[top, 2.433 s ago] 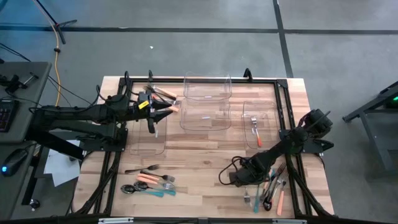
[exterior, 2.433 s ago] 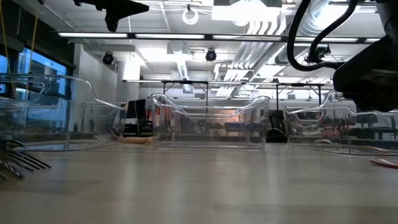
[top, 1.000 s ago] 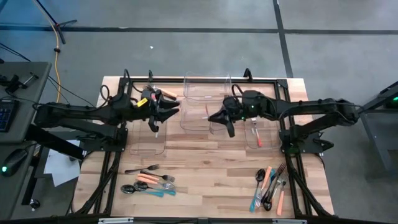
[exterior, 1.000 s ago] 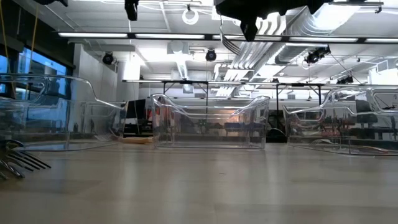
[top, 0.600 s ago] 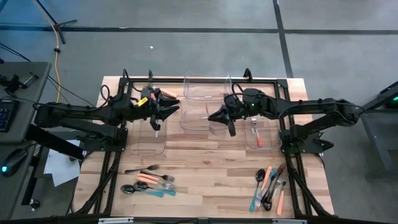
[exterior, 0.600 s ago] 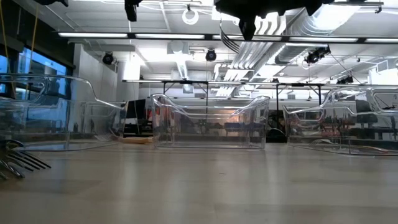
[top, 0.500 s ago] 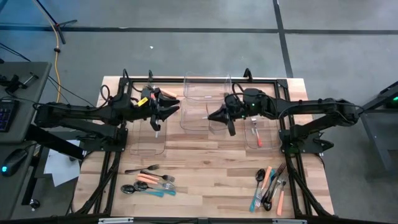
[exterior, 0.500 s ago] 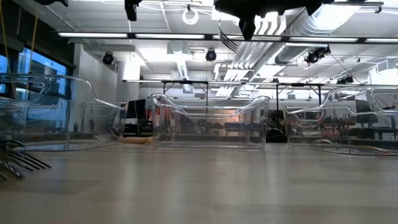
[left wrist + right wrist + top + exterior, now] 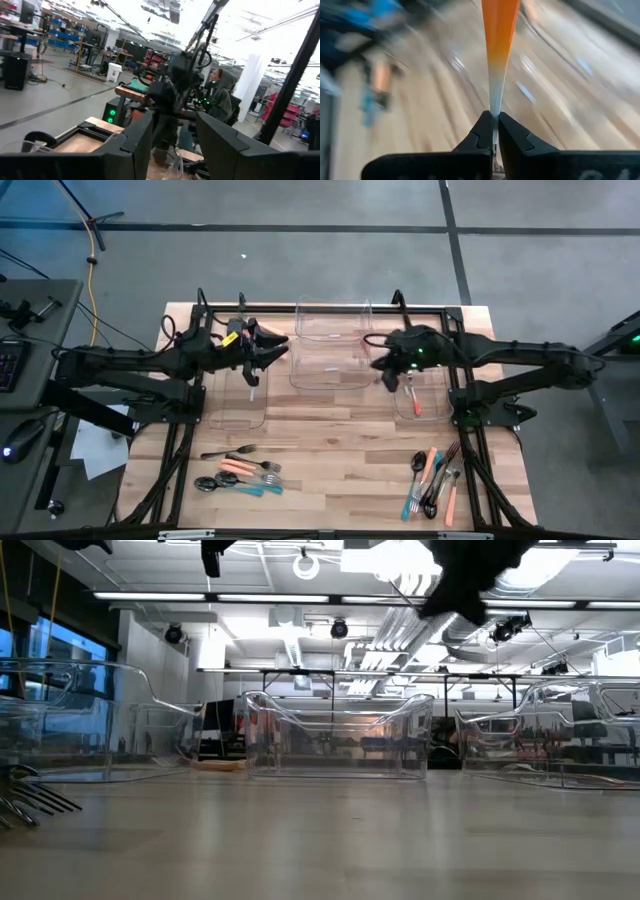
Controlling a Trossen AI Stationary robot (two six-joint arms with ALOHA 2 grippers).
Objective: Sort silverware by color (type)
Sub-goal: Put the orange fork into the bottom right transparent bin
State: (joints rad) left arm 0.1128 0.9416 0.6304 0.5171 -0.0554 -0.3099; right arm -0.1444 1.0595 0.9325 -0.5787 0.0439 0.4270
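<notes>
Sorting barely begun: right bin (image 9: 432,408) holds one orange-handled utensil (image 9: 411,386); right gripper (image 9: 493,120) clamped on another orange-handled piece (image 9: 498,35) beside it; left gripper (image 9: 270,347) apart, empty; near piles (image 9: 240,475) unsorted

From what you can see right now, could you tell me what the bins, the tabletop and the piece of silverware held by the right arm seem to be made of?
The bins look like clear, glossy plastic: the wood shows through them. The tabletop looks like pale butcher-block wood with visible strips. The piece of silverware in the right gripper has a smooth orange handle, probably plastic, fading into a pale, possibly metal part.
</notes>
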